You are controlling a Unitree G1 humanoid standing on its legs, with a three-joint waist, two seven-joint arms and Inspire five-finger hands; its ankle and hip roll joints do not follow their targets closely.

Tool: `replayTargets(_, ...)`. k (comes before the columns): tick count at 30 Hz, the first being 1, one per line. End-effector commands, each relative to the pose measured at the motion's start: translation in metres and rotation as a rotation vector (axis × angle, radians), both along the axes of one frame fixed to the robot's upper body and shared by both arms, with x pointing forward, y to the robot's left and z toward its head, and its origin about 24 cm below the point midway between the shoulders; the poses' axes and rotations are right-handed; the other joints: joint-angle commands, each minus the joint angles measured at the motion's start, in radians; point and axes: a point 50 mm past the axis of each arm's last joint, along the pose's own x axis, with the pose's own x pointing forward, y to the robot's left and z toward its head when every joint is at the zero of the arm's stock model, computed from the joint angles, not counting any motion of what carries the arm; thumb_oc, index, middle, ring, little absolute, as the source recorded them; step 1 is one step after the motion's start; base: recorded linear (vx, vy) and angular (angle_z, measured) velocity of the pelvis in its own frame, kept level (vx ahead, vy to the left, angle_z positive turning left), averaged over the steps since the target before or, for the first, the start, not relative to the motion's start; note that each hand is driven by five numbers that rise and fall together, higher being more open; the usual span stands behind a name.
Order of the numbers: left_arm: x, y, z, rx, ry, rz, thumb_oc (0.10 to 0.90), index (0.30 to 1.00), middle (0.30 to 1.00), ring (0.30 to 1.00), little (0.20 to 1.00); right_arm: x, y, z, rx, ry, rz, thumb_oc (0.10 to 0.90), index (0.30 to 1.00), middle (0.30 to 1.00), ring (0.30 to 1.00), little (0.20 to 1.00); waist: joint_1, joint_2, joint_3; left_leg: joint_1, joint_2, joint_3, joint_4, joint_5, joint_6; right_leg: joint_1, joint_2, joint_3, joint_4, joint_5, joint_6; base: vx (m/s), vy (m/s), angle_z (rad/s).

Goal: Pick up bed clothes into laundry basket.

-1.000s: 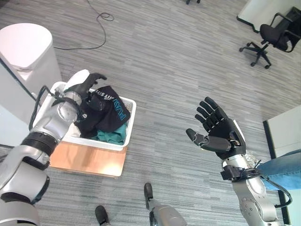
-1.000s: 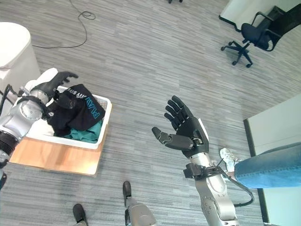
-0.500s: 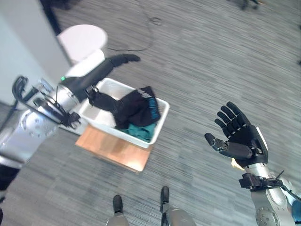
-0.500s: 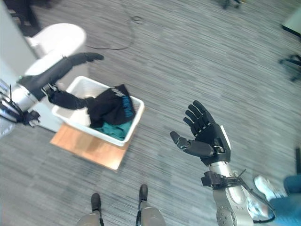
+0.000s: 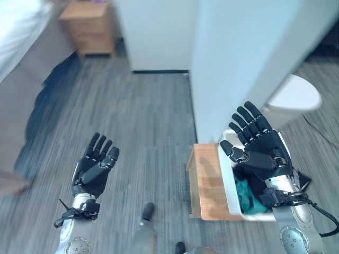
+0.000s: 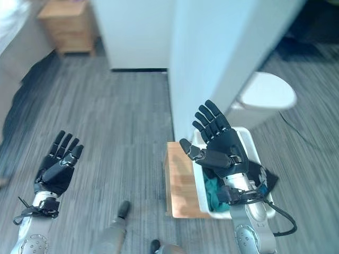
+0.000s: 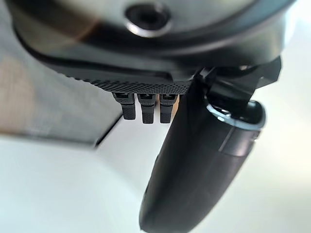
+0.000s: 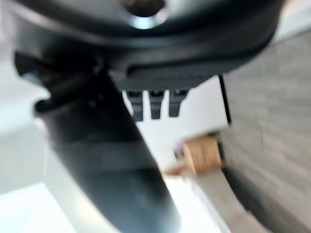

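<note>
A white laundry basket (image 5: 228,182) stands on a wooden board (image 5: 204,177) at the right. It holds teal cloth (image 5: 244,193) and black cloth (image 6: 262,174) that drapes over its far rim. My right hand (image 5: 259,148) is raised above the basket, open, palm up, holding nothing. My left hand (image 5: 95,166) hovers open over the floor at the lower left, also holding nothing. A dark strip (image 5: 50,103) lies along the side of the bed (image 5: 21,32) at the upper left. In the left wrist view the left hand (image 7: 194,160) shows straight fingers.
A white wall corner (image 5: 238,58) rises just behind the basket, with a white bin (image 5: 294,98) to its right. A wooden nightstand (image 5: 87,26) stands at the back left. Grey plank floor (image 5: 143,127) stretches between the bed and the basket.
The whole picture has swung round, so the camera has turned. My left hand has come out of the basket and is now held open in the air. The right hand stays open.
</note>
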Motion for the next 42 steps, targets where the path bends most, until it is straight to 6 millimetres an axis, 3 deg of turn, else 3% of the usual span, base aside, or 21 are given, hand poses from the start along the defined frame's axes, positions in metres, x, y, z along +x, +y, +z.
replayTargets(1, 0.035, -0.019, 0.075, 0.088, -0.381, -0.198, 0.800, 0.900, 0.900, 0.900, 0.900, 0.003, 0.004, 0.049, 0.000, -0.281, 0.001, 0.800, 0.900, 0.900, 0.900, 0.900, -0.044, -0.062, -0.033, 0.134, 0.100, 0.126, 0.041, -0.117, -0.220, 0.021, -0.118, -0.089, -0.408, 0.184, 0.064, -0.15, 0.009, 1.81)
replayTargets(2, 0.039, -0.021, 0.076, 0.081, -0.393, -0.200, 0.800, 0.900, 0.900, 0.900, 0.900, 0.002, 0.003, 0.049, -0.004, -0.285, -0.006, 0.800, 0.900, 0.900, 0.900, 0.900, -0.067, -0.058, -0.049, 0.192, 0.153, 0.222, 0.029, -0.120, -0.233, 0.017, -0.132, -0.163, -0.402, 0.186, 0.061, -0.12, 0.022, 2.17)
replayTargets(3, 0.042, -0.025, 0.078, 0.085, -0.401, -0.202, 0.800, 0.900, 0.900, 0.900, 0.900, 0.002, 0.002, 0.047, 0.005, -0.278, -0.020, 0.800, 0.900, 0.900, 0.900, 0.900, -0.083, -0.050, -0.057, 0.228, 0.164, 0.255, 0.002, -0.136, -0.247, 0.021, -0.145, -0.209, -0.403, 0.186, 0.064, -0.18, 0.092, 2.23)
replayTargets(4, 0.045, -0.032, 0.084, 0.069, -0.438, -0.203, 0.800, 0.900, 0.900, 0.900, 0.900, -0.001, 0.000, 0.043, 0.032, -0.271, -0.044, 0.800, 0.900, 0.900, 0.900, 0.900, -0.104, -0.037, -0.076, 0.277, 0.183, 0.372, -0.059, -0.169, -0.256, 0.025, -0.180, -0.329, -0.390, 0.192, 0.068, -0.09, 0.122, 2.20)
replayTargets(5, 0.047, -0.037, 0.085, 0.059, -0.443, -0.217, 0.800, 0.900, 0.900, 0.900, 0.900, -0.002, 0.000, 0.042, 0.041, -0.269, -0.051, 0.800, 0.900, 0.900, 0.900, 0.900, -0.112, -0.028, -0.090, 0.290, 0.180, 0.378, -0.090, -0.207, -0.262, 0.035, -0.189, -0.346, -0.389, 0.180, 0.078, -0.05, 0.098, 2.14)
replayTargets(6, 0.047, -0.037, 0.085, 0.058, -0.442, -0.218, 0.800, 0.900, 0.900, 0.900, 0.900, -0.002, -0.001, 0.042, 0.040, -0.269, -0.052, 0.800, 0.900, 0.900, 0.900, 0.900, -0.116, -0.026, -0.091, 0.290, 0.178, 0.372, -0.091, -0.210, -0.260, 0.038, -0.191, -0.352, -0.388, 0.178, 0.080, -0.03, 0.151, 2.15)
replayTargets(7, 0.052, -0.044, 0.086, 0.061, -0.447, -0.241, 0.800, 0.900, 0.900, 0.900, 0.900, -0.004, 0.000, 0.041, 0.050, -0.275, -0.065, 0.800, 0.900, 0.900, 0.900, 0.900, -0.133, -0.010, -0.105, 0.288, 0.176, 0.439, -0.151, -0.189, -0.252, 0.037, -0.214, -0.422, -0.376, 0.193, 0.087, -0.08, 0.173, 1.86)
replayTargets(9, 0.053, -0.046, 0.087, 0.068, -0.448, -0.249, 0.800, 0.900, 0.900, 0.900, 0.900, -0.003, 0.002, 0.039, 0.065, -0.266, -0.054, 0.800, 0.900, 0.900, 0.900, 0.900, -0.133, -0.003, -0.106, 0.283, 0.156, 0.423, -0.188, -0.171, -0.248, 0.036, -0.224, -0.444, -0.372, 0.208, 0.092, -0.05, 0.199, 1.29)
replayTargets(10, 0.051, -0.043, 0.087, 0.139, -0.439, -0.228, 0.800, 0.900, 0.900, 0.900, 0.900, 0.000, 0.008, 0.029, 0.079, -0.216, -0.027, 0.800, 0.900, 0.900, 0.900, 0.900, -0.110, 0.011, -0.103, 0.293, 0.103, 0.359, -0.239, -0.185, -0.225, 0.021, -0.249, -0.450, -0.325, 0.233, 0.109, 0.01, 0.269, 1.43)
replayTargets(12, 0.050, -0.040, 0.088, 0.168, -0.433, -0.204, 0.800, 0.900, 0.900, 0.900, 0.900, 0.001, 0.011, 0.021, 0.083, -0.179, -0.018, 0.800, 0.900, 0.900, 0.900, 0.900, -0.108, 0.009, -0.095, 0.296, 0.070, 0.318, -0.253, -0.190, -0.195, 0.001, -0.288, -0.442, -0.241, 0.232, 0.126, -0.01, 0.240, 1.30)
replayTargets(13, 0.050, -0.034, 0.084, 0.207, -0.413, -0.176, 0.800, 0.900, 0.900, 0.900, 0.900, 0.001, 0.013, 0.007, 0.050, -0.110, -0.020, 0.800, 0.900, 0.900, 0.900, 0.900, -0.117, 0.005, -0.072, 0.284, 0.036, 0.256, -0.252, -0.187, -0.162, -0.049, -0.334, -0.327, -0.158, 0.295, 0.146, -0.07, 0.106, 0.97)
replayTargets(14, 0.051, -0.031, 0.080, 0.225, -0.396, -0.147, 0.800, 0.900, 0.900, 0.900, 0.900, 0.002, 0.013, -0.001, 0.035, -0.073, -0.033, 0.800, 0.900, 0.900, 0.900, 0.900, -0.140, 0.003, -0.064, 0.281, 0.018, 0.195, -0.259, -0.186, -0.154, -0.087, -0.304, -0.165, -0.144, 0.303, 0.164, -0.05, 0.118, 1.13)
replayTargets(16, 0.053, -0.022, 0.073, 0.339, -0.350, -0.070, 0.800, 0.900, 0.900, 0.900, 0.900, 0.004, 0.013, -0.017, 0.015, -0.001, -0.059, 0.800, 0.900, 0.900, 0.900, 0.900, -0.164, 0.015, -0.064, 0.284, 0.002, 0.109, -0.283, -0.180, -0.152, -0.119, -0.190, 0.074, -0.171, 0.257, 0.176, 0.04, 0.068, 1.15)
replayTargets(17, 0.053, -0.022, 0.074, 0.340, -0.350, -0.069, 0.800, 0.900, 0.900, 0.900, 0.900, 0.004, 0.013, -0.017, 0.014, -0.002, -0.059, 0.800, 0.900, 0.900, 0.900, 0.900, -0.162, 0.016, -0.067, 0.280, 0.004, 0.112, -0.285, -0.175, -0.153, -0.123, -0.188, 0.076, -0.175, 0.264, 0.175, 0.13, 0.092, 1.20)
replayTargets(18, 0.049, -0.015, 0.073, 0.417, -0.327, -0.003, 0.800, 0.900, 0.900, 0.900, 0.900, 0.004, 0.016, -0.034, 0.064, 0.071, -0.071, 0.800, 0.900, 0.900, 0.900, 0.900, -0.168, 0.024, -0.063, 0.282, -0.016, 0.040, -0.301, -0.167, -0.159, -0.140, -0.129, 0.183, -0.267, 0.243, 0.165, 0.10, 0.055, 1.29)
replayTargets(21, 0.046, -0.012, 0.066, 0.395, -0.290, 0.027, 0.800, 0.900, 0.900, 0.900, 0.900, -0.001, 0.022, -0.050, 0.072, 0.146, -0.066, 0.800, 0.900, 0.900, 0.900, 0.900, -0.160, 0.007, -0.058, 0.277, -0.034, -0.006, -0.295, -0.165, -0.156, -0.097, -0.130, 0.179, -0.339, 0.248, 0.154, 0.09, 0.003, 1.46)
replayTargets(23, 0.040, -0.009, 0.051, 0.399, -0.218, 0.059, 0.800, 0.900, 0.900, 0.900, 0.900, -0.001, 0.033, -0.060, 0.073, 0.197, -0.002, 0.800, 0.900, 0.900, 0.900, 0.900, -0.139, -0.003, -0.072, 0.275, -0.032, -0.007, -0.305, -0.160, -0.156, -0.062, -0.129, 0.171, -0.377, 0.254, 0.152, 0.02, -0.093, 0.96)
replayTargets(26, 0.035, -0.008, 0.047, 0.373, -0.193, 0.095, 0.800, 0.900, 0.900, 0.900, 0.900, 0.000, 0.046, -0.057, 0.047, 0.188, 0.077, 0.800, 0.900, 0.900, 0.900, 0.900, -0.110, -0.016, -0.084, 0.272, -0.028, -0.008, -0.311, -0.151, -0.162, -0.030, -0.124, 0.163, -0.436, 0.268, 0.145, 0.05, -0.075, 0.33)
replayTargets(30, 0.029, -0.011, 0.045, 0.424, -0.184, 0.052, 0.800, 0.900, 0.900, 0.900, 0.900, -0.004, 0.048, -0.063, -0.002, 0.228, 0.124, 0.800, 0.900, 0.900, 0.900, 0.900, -0.092, -0.025, -0.110, 0.277, -0.021, -0.016, -0.330, -0.140, -0.169, 0.007, -0.124, 0.138, -0.477, 0.267, 0.146, 0.06, -0.039, 0.07)
replayTargets(37, 0.032, -0.016, 0.047, 0.408, -0.206, 0.039, 0.800, 0.900, 0.900, 0.900, 0.900, 0.000, 0.046, -0.056, -0.010, 0.195, 0.121, 0.800, 0.900, 0.900, 0.900, 0.900, -0.088, -0.036, -0.117, 0.270, -0.024, -0.029, -0.308, -0.151, -0.172, 0.017, -0.121, 0.133, -0.489, 0.269, 0.144, 0.02, -0.008, 0.04)
replayTargets(42, 0.039, -0.021, 0.052, 0.375, -0.229, 0.043, 0.800, 0.900, 0.900, 0.900, 0.900, 0.013, 0.054, -0.042, -0.001, 0.126, 0.113, 0.800, 0.900, 0.900, 0.900, 0.900, -0.076, -0.033, -0.096, 0.245, -0.035, -0.029, -0.268, -0.169, -0.164, 0.001, -0.143, 0.115, -0.454, 0.269, 0.153, 0.00, 0.042, 0.02)
